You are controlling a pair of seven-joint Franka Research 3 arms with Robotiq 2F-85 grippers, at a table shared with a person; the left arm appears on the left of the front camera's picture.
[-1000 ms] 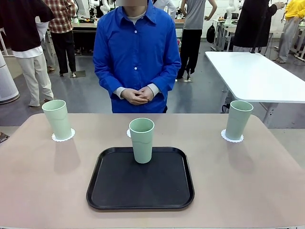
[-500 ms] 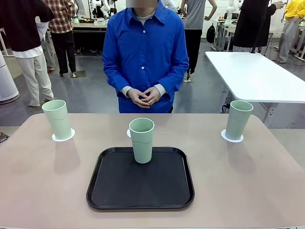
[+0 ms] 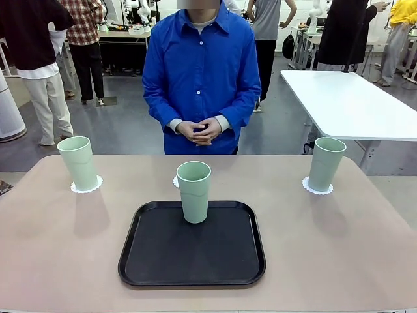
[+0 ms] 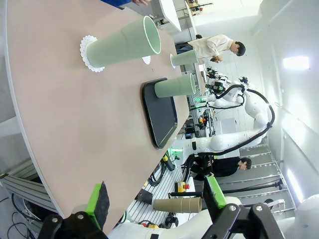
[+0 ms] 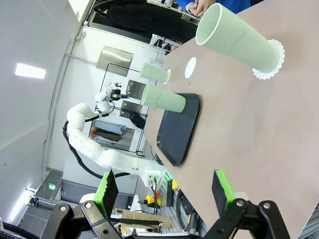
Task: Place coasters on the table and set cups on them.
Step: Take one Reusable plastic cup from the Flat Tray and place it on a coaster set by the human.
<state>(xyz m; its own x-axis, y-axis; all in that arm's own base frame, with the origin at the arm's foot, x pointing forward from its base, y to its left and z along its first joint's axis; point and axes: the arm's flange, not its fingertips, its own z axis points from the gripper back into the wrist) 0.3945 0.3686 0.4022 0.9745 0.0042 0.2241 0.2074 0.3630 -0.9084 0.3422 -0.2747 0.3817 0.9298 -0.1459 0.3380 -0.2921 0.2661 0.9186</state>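
Observation:
Three mint-green cups stand upright on the beige table (image 3: 58,254). The left cup (image 3: 78,162) (image 4: 124,44) rests on a lacy white coaster (image 3: 86,187) (image 4: 88,53). On another coaster (image 3: 317,188) (image 5: 271,63) stands the right cup (image 3: 326,163) (image 5: 238,41). The middle cup (image 3: 194,192) is on the black tray (image 3: 192,257), and a third coaster (image 3: 176,182) (image 5: 190,67) lies bare just behind it. My left gripper (image 4: 154,196) hangs open off the table's left end. My right gripper (image 5: 164,186) is open off the right end, with nothing between its fingers.
A person in a blue shirt stands at the far edge with hands (image 3: 199,130) clasped, off the table. A white table (image 3: 345,98) stands behind at the right. Bare tabletop lies on either side of the tray.
The person has shifted a little to the right. Cups, coasters and tray have not moved.

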